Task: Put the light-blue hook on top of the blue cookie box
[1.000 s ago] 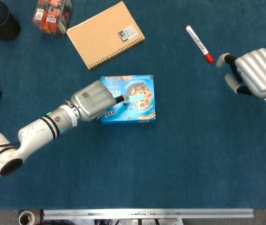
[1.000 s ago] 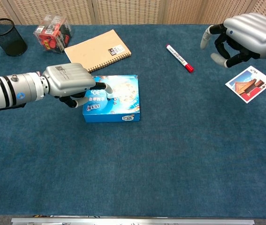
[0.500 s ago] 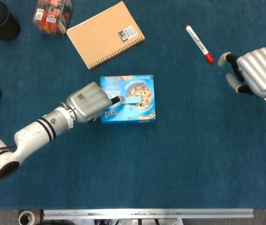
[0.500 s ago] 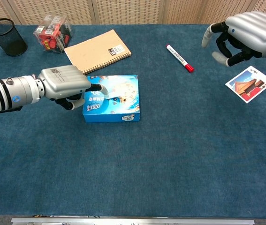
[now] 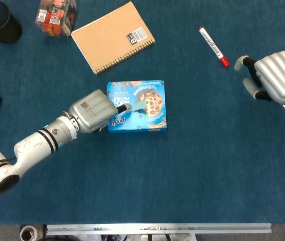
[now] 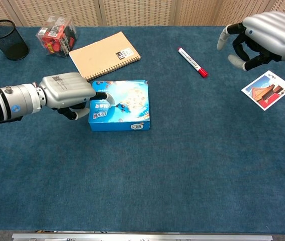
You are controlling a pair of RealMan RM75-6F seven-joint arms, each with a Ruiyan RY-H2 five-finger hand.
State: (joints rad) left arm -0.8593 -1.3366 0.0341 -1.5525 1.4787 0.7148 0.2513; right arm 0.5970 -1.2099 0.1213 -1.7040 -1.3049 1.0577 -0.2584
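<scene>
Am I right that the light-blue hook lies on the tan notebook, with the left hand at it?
No. The head view shows the light-blue hook lying on the blue cookie box, not the notebook. The left hand is at it.

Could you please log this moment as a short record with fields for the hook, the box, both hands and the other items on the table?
hook: light-blue hook lies on top of the blue cookie box
left hand: left hand at the box's left edge, fingertips at the hook; grip cannot be told
right hand: right hand raised at far right, open, holding nothing
other items: spiral notebook, red-capped marker, black mesh cup, postcard
</scene>
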